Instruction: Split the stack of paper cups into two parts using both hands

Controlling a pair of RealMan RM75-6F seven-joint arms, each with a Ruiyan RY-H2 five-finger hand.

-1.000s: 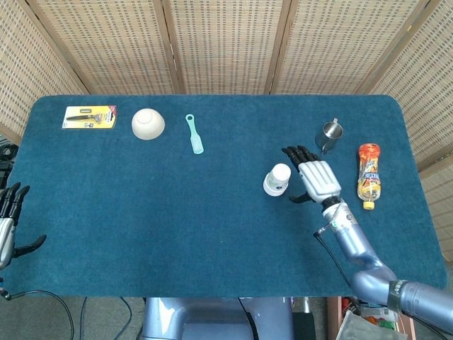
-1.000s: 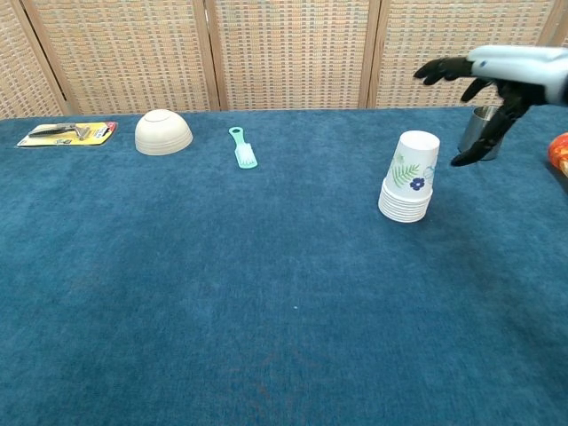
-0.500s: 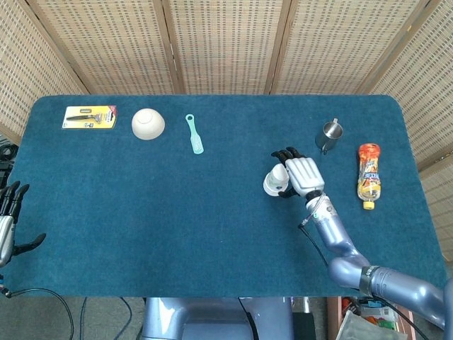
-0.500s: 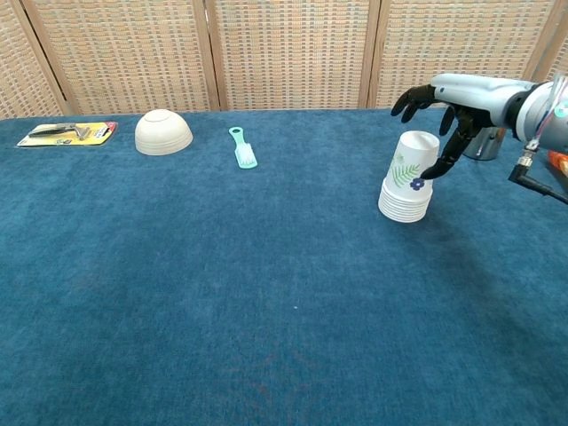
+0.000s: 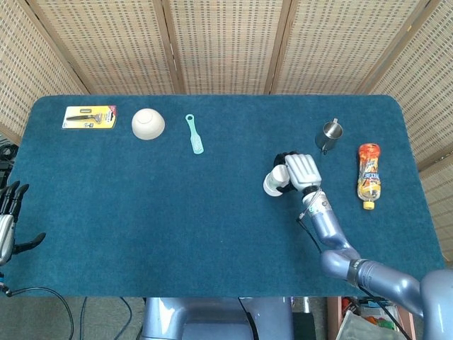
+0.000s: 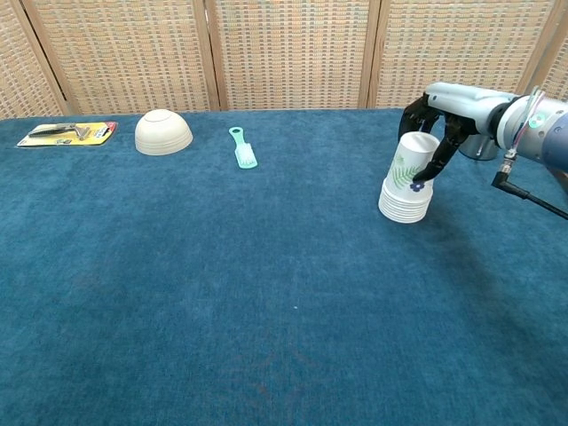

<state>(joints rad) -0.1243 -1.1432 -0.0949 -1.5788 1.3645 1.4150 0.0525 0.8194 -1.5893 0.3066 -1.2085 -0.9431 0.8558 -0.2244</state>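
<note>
the right robot hand [image 6: 432, 133] curled around the top of the paper cups [image 6: 407, 188], still one stack; the left robot hand [image 5: 8, 221] hung open, idle, so splitting remained.

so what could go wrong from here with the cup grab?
1. The right hand wraps only the upper part of the paper cup stack, which still stands upright; a pull could tip or drag the whole stack rather than split it.
2. The left hand hangs at the left table edge, so nothing braces the lower cups.
3. The steel cup stands close behind the right hand and could get knocked.
</note>
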